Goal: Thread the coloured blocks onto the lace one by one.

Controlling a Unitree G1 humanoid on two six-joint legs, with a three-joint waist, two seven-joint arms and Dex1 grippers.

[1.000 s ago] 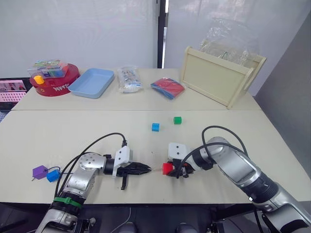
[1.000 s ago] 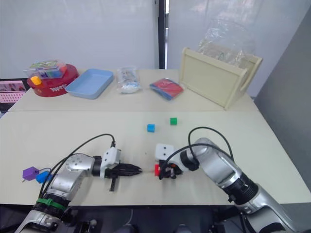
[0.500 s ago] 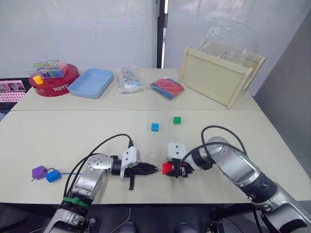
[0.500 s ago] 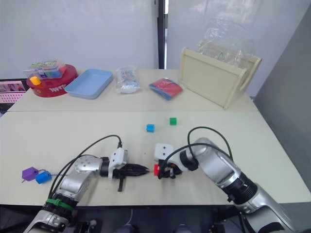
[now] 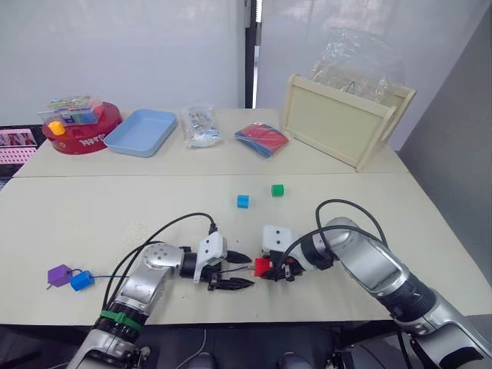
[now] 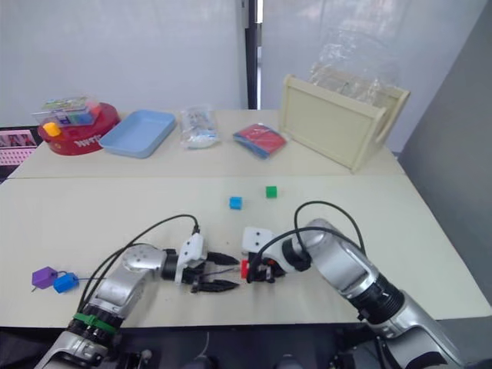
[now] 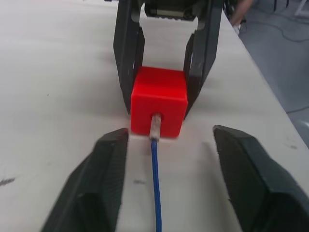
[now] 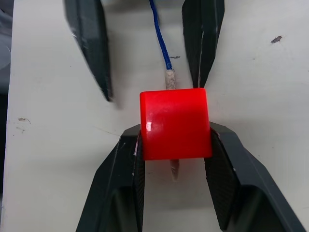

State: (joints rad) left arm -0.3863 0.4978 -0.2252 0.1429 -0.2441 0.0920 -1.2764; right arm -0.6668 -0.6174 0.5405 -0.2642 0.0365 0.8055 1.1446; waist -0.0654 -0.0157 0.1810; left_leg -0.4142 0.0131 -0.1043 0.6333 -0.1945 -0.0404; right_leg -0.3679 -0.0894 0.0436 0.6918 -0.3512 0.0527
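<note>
Two grippers meet at the table's near edge — the right gripper clamping the red block as the lace, its pale tip poking out the far side, runs between the left gripper's spread, empty fingers.

The left gripper is opening its fingers and releasing the lace, now threaded through the red block.
</note>
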